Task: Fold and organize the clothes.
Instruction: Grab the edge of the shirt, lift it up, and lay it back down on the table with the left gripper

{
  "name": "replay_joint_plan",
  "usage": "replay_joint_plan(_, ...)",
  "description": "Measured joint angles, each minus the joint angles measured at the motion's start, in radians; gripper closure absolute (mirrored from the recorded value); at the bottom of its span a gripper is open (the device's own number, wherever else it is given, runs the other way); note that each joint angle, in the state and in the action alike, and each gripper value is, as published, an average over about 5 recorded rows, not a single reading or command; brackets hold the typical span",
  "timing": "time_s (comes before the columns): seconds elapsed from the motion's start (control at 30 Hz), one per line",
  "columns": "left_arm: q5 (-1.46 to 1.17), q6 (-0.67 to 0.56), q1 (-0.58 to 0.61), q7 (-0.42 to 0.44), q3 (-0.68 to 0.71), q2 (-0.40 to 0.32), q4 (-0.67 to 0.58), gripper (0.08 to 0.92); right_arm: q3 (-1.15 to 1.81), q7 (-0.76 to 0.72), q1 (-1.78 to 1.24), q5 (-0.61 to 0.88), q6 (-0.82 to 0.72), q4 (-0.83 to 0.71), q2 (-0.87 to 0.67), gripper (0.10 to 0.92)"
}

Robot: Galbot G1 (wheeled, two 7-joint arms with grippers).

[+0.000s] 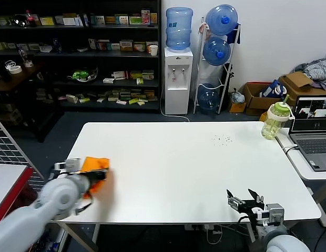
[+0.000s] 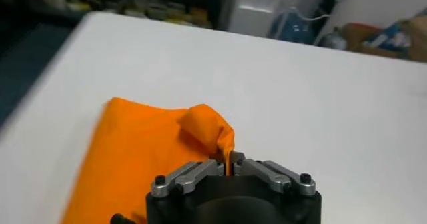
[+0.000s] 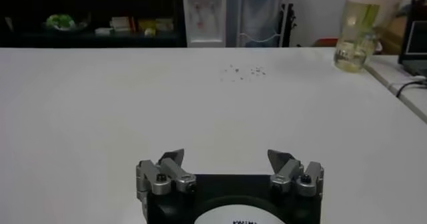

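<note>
The orange T-shirt (image 1: 94, 165) lies folded in a small bundle at the table's front left corner. It also shows in the left wrist view (image 2: 143, 149), one fold raised in a bump. No lettering shows. My left gripper (image 2: 230, 161) is shut on an edge of the shirt's fabric; in the head view the left gripper (image 1: 98, 177) is largely hidden behind the arm. My right gripper (image 1: 242, 200) is open and empty near the table's front right edge; the right wrist view shows the right gripper (image 3: 227, 157) over bare table.
The white table (image 1: 184, 157) has small dark specks (image 1: 223, 139) toward the back right. A green-lidded bottle (image 1: 274, 121) stands at the back right corner beside a laptop (image 1: 313, 126) on a side desk. Shelves and a water dispenser (image 1: 178, 79) stand behind.
</note>
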Motion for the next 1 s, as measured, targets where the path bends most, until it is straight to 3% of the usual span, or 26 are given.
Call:
replay_joint_plan(0.27,-0.066,0.009,-0.214,-0.125,0.240,-0.324,0.103,0.870,0.065,0.000,-0.074,-0.014,0.000,0.027,0.038,0.203)
replay_joint_plan(0.53,-0.029,0.010,-0.303,-0.149,0.347,-0.550,0.240,0.870,0.088,-0.001,-0.101,-0.017,0.001,0.029,0.048,0.203)
replay_joint_plan(0.73,0.024,0.010,-0.350,-0.144,0.387,-0.643,0.327,0.870,0.089,-0.001,-0.103,-0.016,0.000,0.027,0.048,0.203)
replay_joint_plan(1.0,0.099,0.010,-0.368,-0.116,0.404,-0.682,0.395,0.840,0.092,-0.019,-0.104,-0.024,0.017,0.018,0.043,0.203)
